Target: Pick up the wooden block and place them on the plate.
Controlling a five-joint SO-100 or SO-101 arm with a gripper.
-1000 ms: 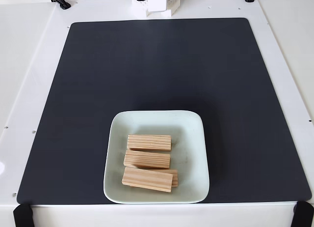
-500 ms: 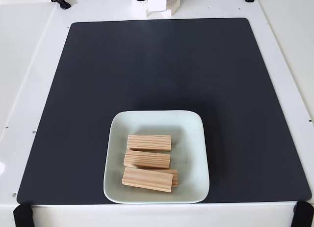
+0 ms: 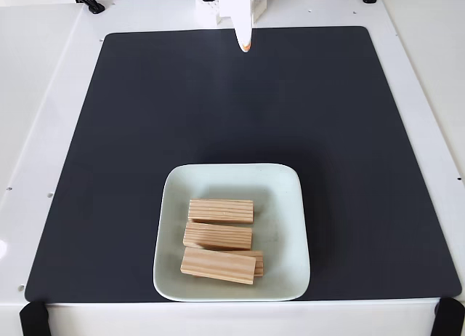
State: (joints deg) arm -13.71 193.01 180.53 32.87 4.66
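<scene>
Nearest the camera in the fixed view, at about six o'clock on the dark mat (image 3: 145, 132), sits the plate (image 3: 287, 205). On it lie the wooden blocks: one (image 3: 221, 210) toward the plate's middle, a second (image 3: 217, 236) just below it, and a third (image 3: 217, 265) nearest the front rim, resting over the edge of a fourth (image 3: 258, 263), which peeks out at its right end. All lie roughly crosswise, close together, left of the plate's centre.

By my reading the job is as good as done: I count four blocks on the plate, and no block lies on the mat. Nothing seems left but to stay withdrawn.

Farther back, the mat between the plate and my base is bare, so nothing stands in the way. The white table (image 3: 43, 96) frames the mat, with black clamps at the corners.

At twelve o'clock, my gripper (image 3: 245, 46) points down over the mat's far edge, its tip orange-tinged. It carries nothing; whether the jaws are parted I cannot tell from here.
</scene>
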